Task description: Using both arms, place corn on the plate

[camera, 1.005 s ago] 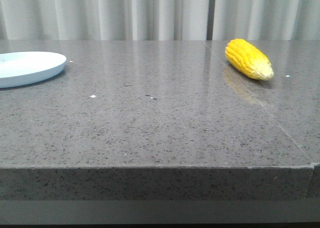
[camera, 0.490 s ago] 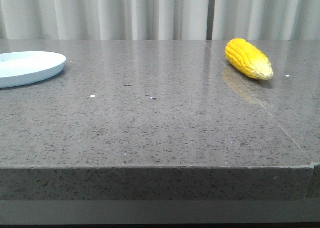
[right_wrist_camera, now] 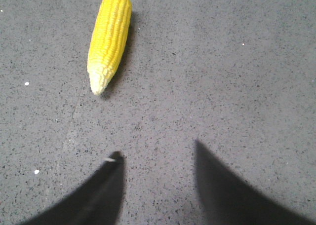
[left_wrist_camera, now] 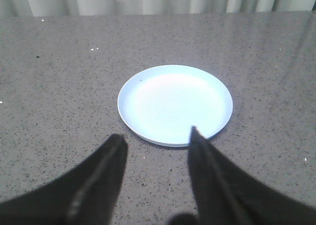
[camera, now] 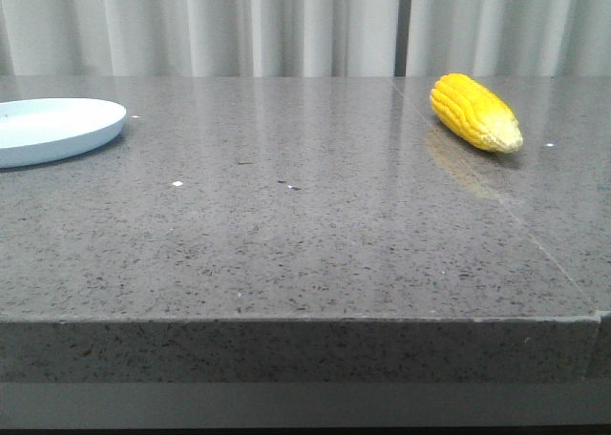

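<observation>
A bright yellow corn cob with rows of kernels lies on its side at the far right of the speckled grey stone table. Its long axis runs diagonally, the blunt yellow end toward the far left and the paler whitish tapered tip toward the near right. A round, shallow, pale blue-white plate sits at the far left edge of the scene, well apart from the cob and holding nothing. Pale grey curtains hang behind the table. The left gripper hovers just short of the plate, its dark fingers spread wide. The right gripper hangs above bare table near the cob's tip, fingers likewise spread wide, touching nothing.
</observation>
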Controlling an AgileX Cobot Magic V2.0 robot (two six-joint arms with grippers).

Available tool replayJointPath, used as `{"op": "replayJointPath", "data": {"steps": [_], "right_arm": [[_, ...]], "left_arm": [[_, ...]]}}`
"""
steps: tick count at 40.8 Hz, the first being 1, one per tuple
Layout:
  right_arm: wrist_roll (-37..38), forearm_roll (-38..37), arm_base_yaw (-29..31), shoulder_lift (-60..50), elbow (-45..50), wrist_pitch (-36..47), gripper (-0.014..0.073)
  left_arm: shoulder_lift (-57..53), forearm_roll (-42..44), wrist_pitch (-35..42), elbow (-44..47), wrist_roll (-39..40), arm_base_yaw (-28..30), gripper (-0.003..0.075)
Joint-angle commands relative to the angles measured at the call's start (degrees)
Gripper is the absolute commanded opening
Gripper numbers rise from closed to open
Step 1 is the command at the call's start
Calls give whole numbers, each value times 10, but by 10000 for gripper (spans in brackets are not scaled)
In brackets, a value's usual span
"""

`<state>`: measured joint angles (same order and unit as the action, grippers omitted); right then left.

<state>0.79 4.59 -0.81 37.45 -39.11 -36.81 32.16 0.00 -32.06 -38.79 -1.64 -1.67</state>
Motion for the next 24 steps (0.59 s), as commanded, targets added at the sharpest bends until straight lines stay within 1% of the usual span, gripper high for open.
{"op": "replayJointPath", "data": {"steps": [1, 3, 9, 16, 19, 24], "right_arm": [[-8, -6, 2, 4, -21, 33, 622], [-8, -6, 2, 4, -21, 34, 636], [-8, -6, 2, 4, -21, 37, 632], [-8, -5, 2, 4, -21, 36, 632], [-8, -5, 2, 4, -21, 36, 632], [-8, -5, 2, 4, -21, 36, 632]], "left_arm": [[16, 0, 34, -17, 0, 1, 545], [24, 0, 31, -17, 0, 1, 557], [52, 0, 9, -22, 0, 1, 554], [105, 24, -55, -62, 0, 1, 554], [132, 26, -71, -80, 0, 1, 554], [178, 26, -75, -106, 0, 1, 554]]}}
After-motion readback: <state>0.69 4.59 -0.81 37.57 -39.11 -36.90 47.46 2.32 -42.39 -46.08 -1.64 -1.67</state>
